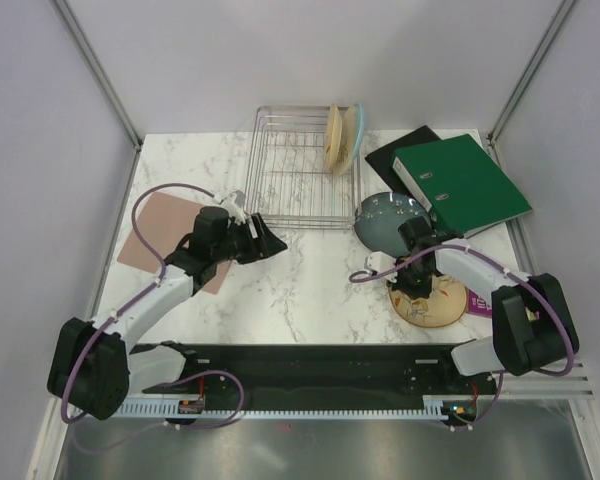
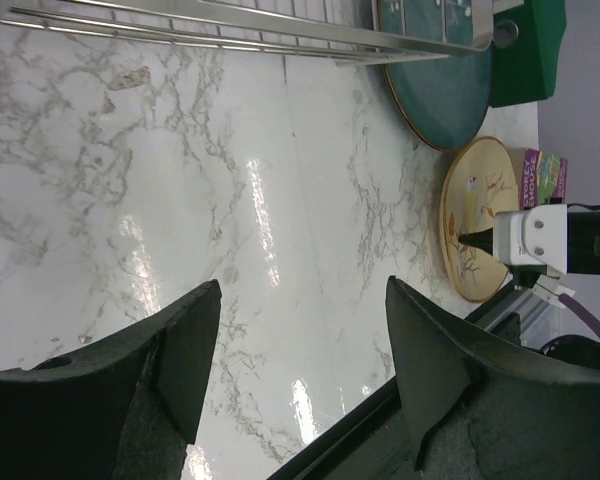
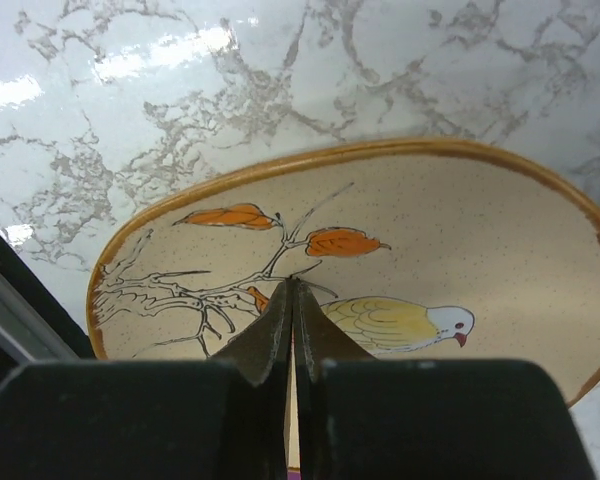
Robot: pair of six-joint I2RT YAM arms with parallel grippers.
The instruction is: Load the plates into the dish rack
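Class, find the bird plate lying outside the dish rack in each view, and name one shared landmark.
Top external: bird plate, lower right, near the table's front edge.
Left wrist: right edge, below the dark blue plate.
Right wrist: fills the middle of the picture.
Shared landmark: the marble tabletop, in all three.

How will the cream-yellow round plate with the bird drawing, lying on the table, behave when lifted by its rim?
The cream-yellow round ceramic plate with the bird drawing looks stiff, so it should not bend. Its face looks smooth, so a grip may slip on the rim. It lies face up, so it probably will not roll; a drop might chip it.
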